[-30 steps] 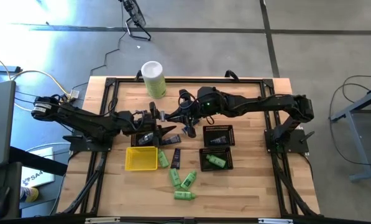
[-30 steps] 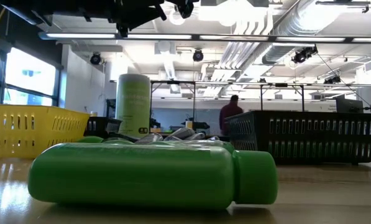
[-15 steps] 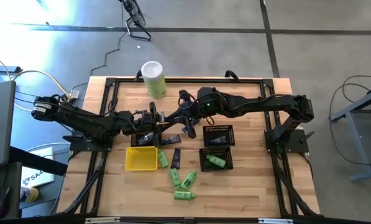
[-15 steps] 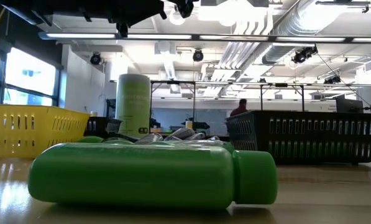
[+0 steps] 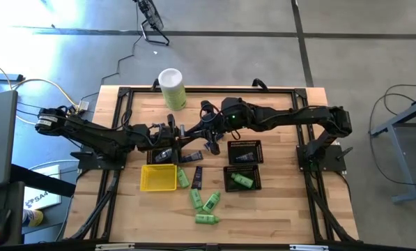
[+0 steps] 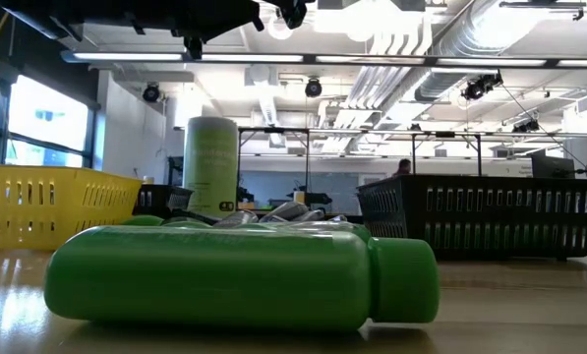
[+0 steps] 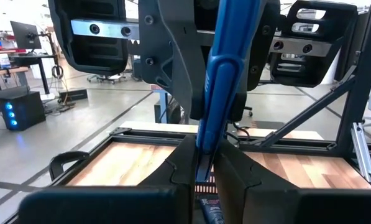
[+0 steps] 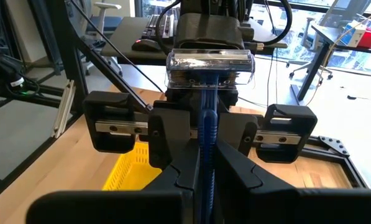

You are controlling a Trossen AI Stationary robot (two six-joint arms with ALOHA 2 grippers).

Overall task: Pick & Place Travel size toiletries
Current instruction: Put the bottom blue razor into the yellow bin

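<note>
Left wrist view: left jaws, open earlier, now pinch the blue razor [image 7: 217,87] that the right jaws also clamp.

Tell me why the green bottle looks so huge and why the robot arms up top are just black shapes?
In the low view the green bottle lies right by the camera, so it fills the picture. The arms there are dark against bright ceiling lights behind them. In the high view the same bottles look tiny and evenly lit.

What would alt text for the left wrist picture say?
Two dark claws meet end to end, both shut on one slim blue razor-like stick: the left claw grips its near end, the right claw the far end, above a pale wooden table.
</note>
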